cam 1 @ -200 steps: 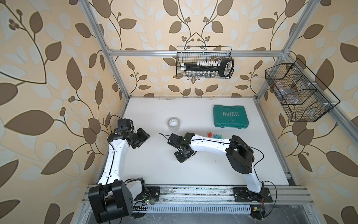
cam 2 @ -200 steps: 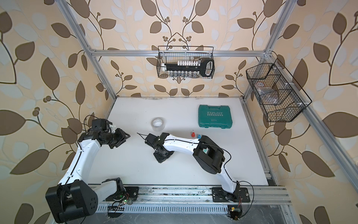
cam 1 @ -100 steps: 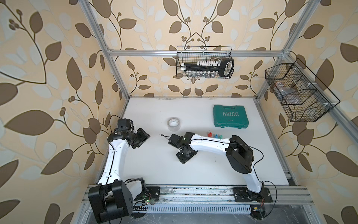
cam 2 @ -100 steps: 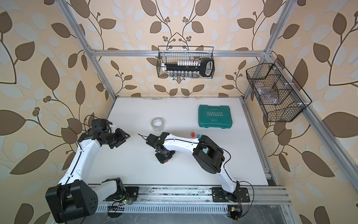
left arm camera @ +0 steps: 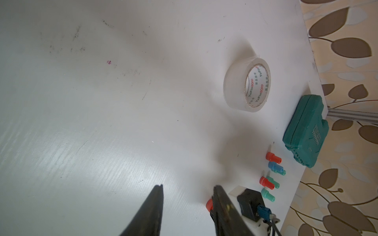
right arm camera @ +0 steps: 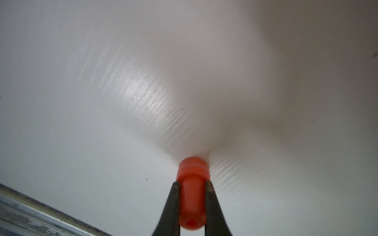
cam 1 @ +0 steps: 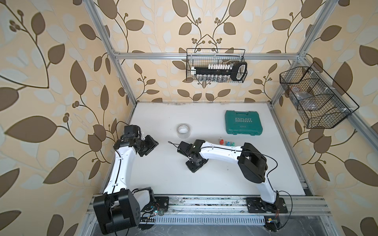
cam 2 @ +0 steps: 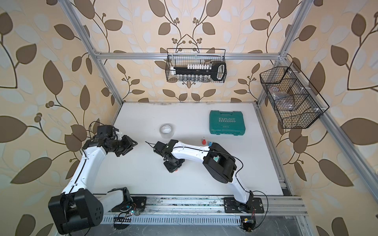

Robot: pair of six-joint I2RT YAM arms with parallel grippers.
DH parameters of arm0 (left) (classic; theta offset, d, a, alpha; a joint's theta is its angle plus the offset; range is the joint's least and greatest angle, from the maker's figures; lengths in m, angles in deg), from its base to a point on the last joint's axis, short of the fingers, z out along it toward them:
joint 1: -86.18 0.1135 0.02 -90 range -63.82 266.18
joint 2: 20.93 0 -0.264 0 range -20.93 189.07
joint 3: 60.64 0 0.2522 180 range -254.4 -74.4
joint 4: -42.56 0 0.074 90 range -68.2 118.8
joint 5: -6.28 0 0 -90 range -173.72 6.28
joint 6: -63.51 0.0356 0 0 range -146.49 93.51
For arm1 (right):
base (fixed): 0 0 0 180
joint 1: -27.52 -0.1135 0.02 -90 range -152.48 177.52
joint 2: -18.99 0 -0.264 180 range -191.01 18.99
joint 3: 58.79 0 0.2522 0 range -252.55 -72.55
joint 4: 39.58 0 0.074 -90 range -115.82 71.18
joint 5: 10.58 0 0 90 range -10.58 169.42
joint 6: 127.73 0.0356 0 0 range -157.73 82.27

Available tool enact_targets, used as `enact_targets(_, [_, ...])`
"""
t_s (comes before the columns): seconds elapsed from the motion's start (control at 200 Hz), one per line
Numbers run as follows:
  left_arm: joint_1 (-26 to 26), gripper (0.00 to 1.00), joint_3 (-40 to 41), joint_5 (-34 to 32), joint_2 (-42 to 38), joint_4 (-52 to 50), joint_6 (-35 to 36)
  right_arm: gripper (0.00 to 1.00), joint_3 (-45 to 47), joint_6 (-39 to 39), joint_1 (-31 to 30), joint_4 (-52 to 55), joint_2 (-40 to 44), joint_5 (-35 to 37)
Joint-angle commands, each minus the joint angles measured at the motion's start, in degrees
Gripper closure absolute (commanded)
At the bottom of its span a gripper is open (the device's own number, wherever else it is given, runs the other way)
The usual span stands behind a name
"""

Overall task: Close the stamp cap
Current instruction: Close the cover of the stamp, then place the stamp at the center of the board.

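Stamp (right arm camera: pixel 191 196) in right tool (right arm camera: pixel 192 183); tape roll (left arm camera: pixel 233 87) well apart.

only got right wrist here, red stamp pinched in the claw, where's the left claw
Observer: The left claw is open and empty, near the wall on its own side, well apart from your red stamp.
Operator: any other stamps around
Observer: Yes, a small group of red, blue and green stamps sits between the right arm and the green case.
Operator: anything else out there
Observer: A tape roll lies flat beyond the right claw, not touching it.
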Motion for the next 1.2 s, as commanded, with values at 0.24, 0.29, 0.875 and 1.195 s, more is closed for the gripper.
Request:
enact_targets(0.24, [0.2, 0.57, 0.2, 1.2, 0.1, 0.4, 0.9, 1.00, 4.9, -2.7, -1.8, 3.5, -20.6, -4.7])
enact_targets(0.29, [0.1, 0.57, 0.2, 1.2, 0.1, 0.3, 0.9, 1.00, 4.6, -2.7, -1.6, 3.5, -19.1, -4.7])
enact_targets(0.875, [0.2, 0.57, 0.3, 1.0, 0.0, 0.3, 0.9, 1.00, 11.8, -6.0, 18.0, -0.4, 5.0, 1.7])
enact_targets(1.195, [0.1, 0.56, 0.3, 0.9, 0.4, 0.3, 1.0, 0.97, 11.4, -10.3, 28.7, -0.1, 6.6, 2.2])
